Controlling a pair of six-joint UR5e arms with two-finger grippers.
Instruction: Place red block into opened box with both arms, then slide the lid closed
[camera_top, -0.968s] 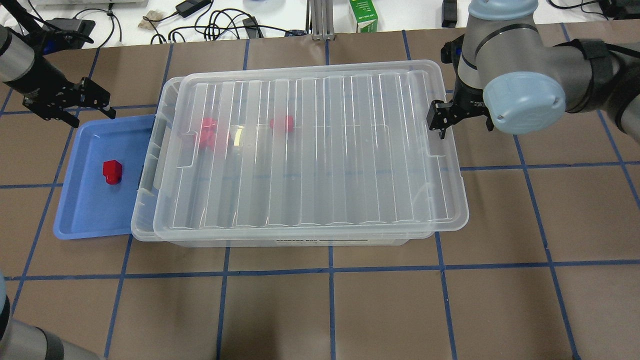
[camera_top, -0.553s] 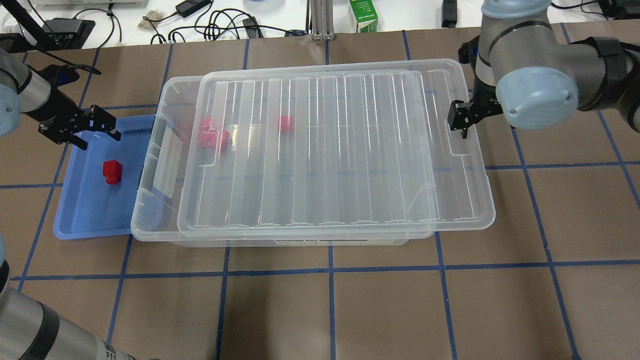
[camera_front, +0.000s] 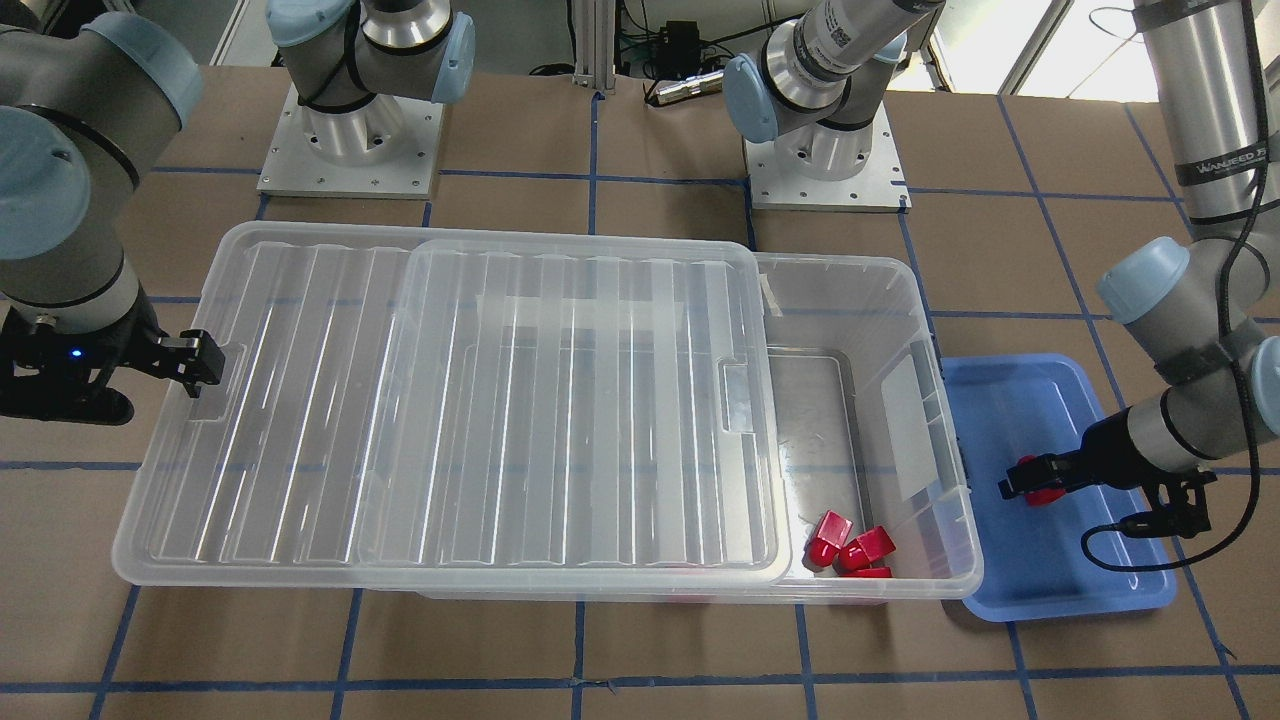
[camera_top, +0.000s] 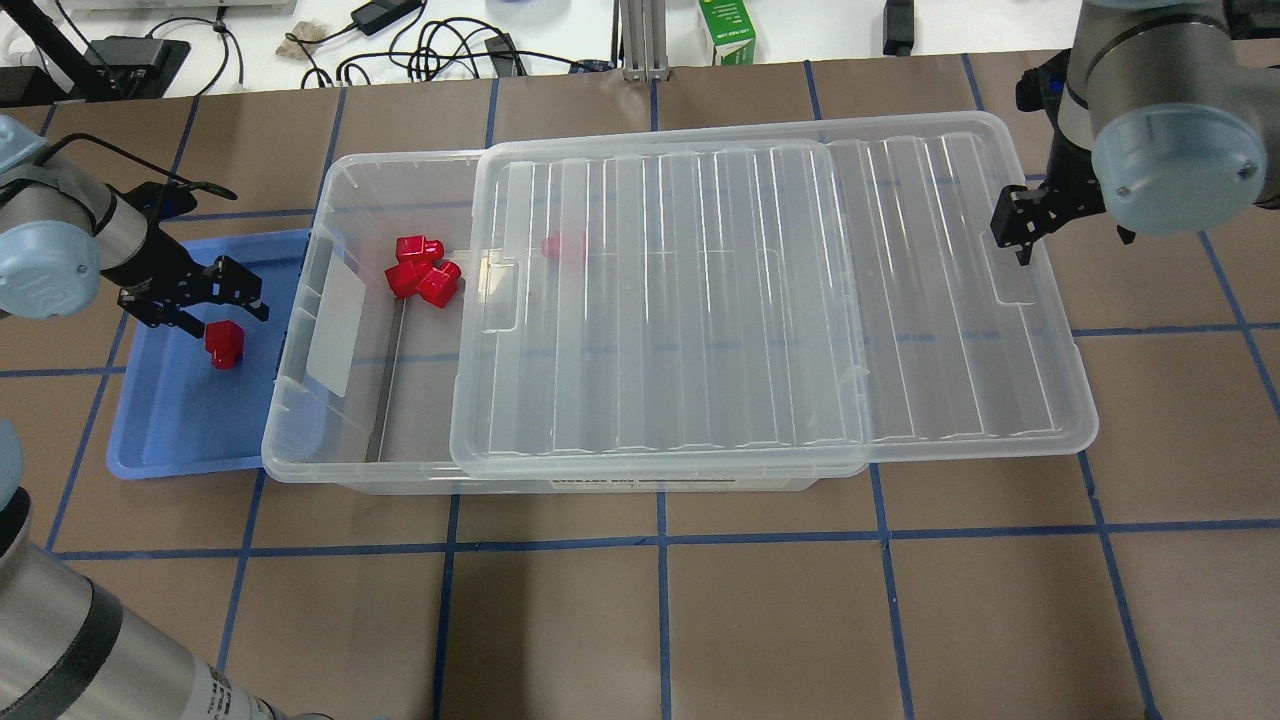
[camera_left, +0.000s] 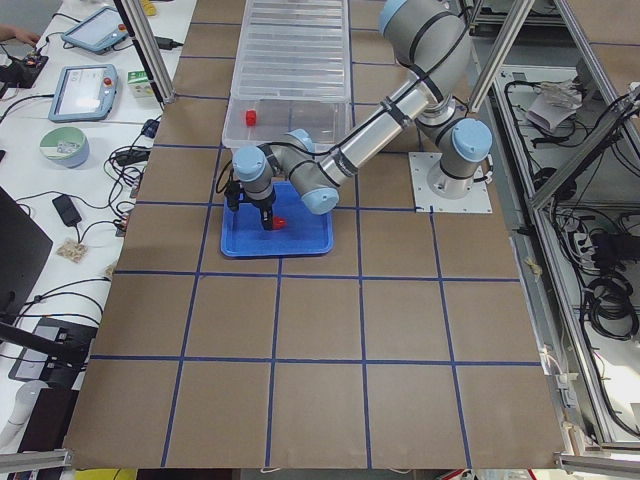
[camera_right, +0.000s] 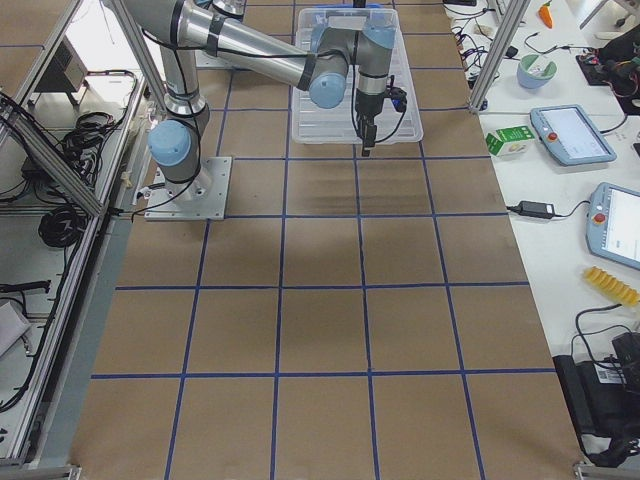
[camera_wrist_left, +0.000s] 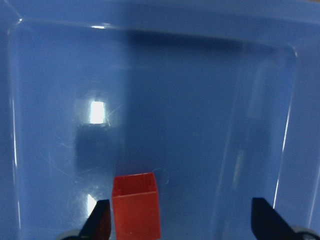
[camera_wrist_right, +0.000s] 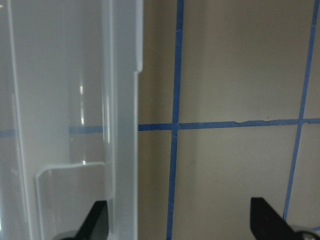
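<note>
While the lid (camera_front: 450, 400) sits shifted toward 9 o'clock in the front view, the box (camera_front: 900, 588) gapes at its 3 o'clock end, with the blue tray (camera_front: 1040, 420) beyond it. From overhead, the red block (camera_top: 224, 343) lies in that tray, at 9 o'clock of the box. The left wrist view shows the left fingers (camera_wrist_left: 97, 222) wide, the block hugging one: coming down so, that finger could clip and tip it. The right wrist view shows the right fingers (camera_wrist_right: 97, 220) wide at the lid's short edge, gripping nothing

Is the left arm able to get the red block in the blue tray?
Probably yes. The left end effector is open right over the red block, which shows between its fingers; nothing in the blue tray blocks it.
</note>
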